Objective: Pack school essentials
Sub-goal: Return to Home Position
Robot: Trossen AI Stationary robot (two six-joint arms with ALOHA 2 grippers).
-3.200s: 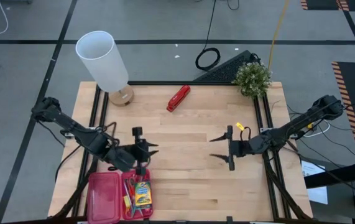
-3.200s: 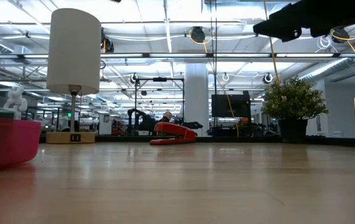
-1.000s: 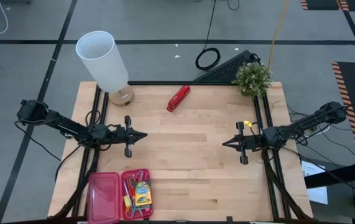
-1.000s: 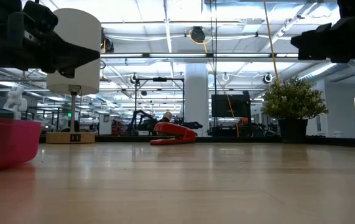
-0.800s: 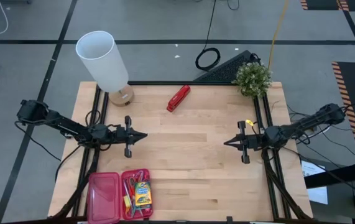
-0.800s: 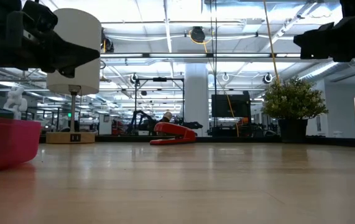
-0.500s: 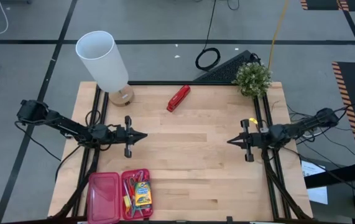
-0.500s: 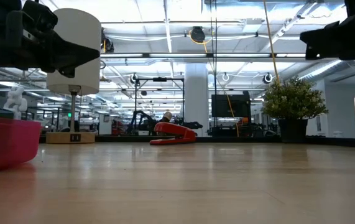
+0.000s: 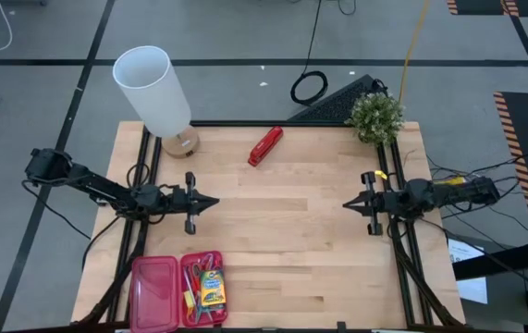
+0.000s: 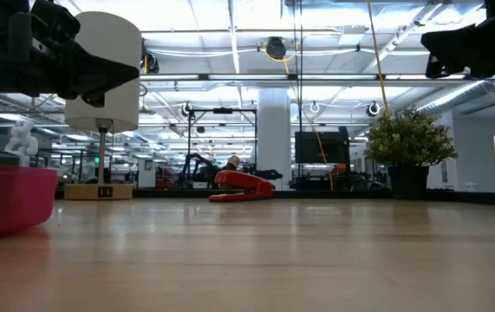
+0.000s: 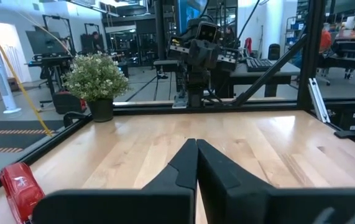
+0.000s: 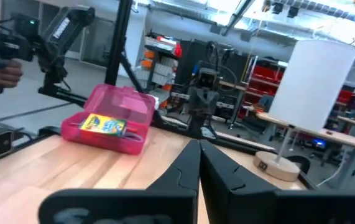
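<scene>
From above, my left gripper (image 9: 210, 201) hangs with fingers pressed together; the pink pencil case (image 9: 177, 292) lies open just below it, the crayon box (image 9: 212, 289) and scissors (image 9: 199, 269) inside. My right gripper (image 9: 348, 204) faces it across the table (image 9: 282, 240), likewise closed and empty.

At table height, the red stapler (image 10: 241, 185) sits far back (lamp (image 10: 102, 82) to its left).

Left wrist: my fingers (image 11: 186, 165) meet, the plant (image 11: 97, 81) ahead.

Right wrist: fingers (image 12: 189, 162) closed, the case (image 12: 118, 121) beyond.
</scene>
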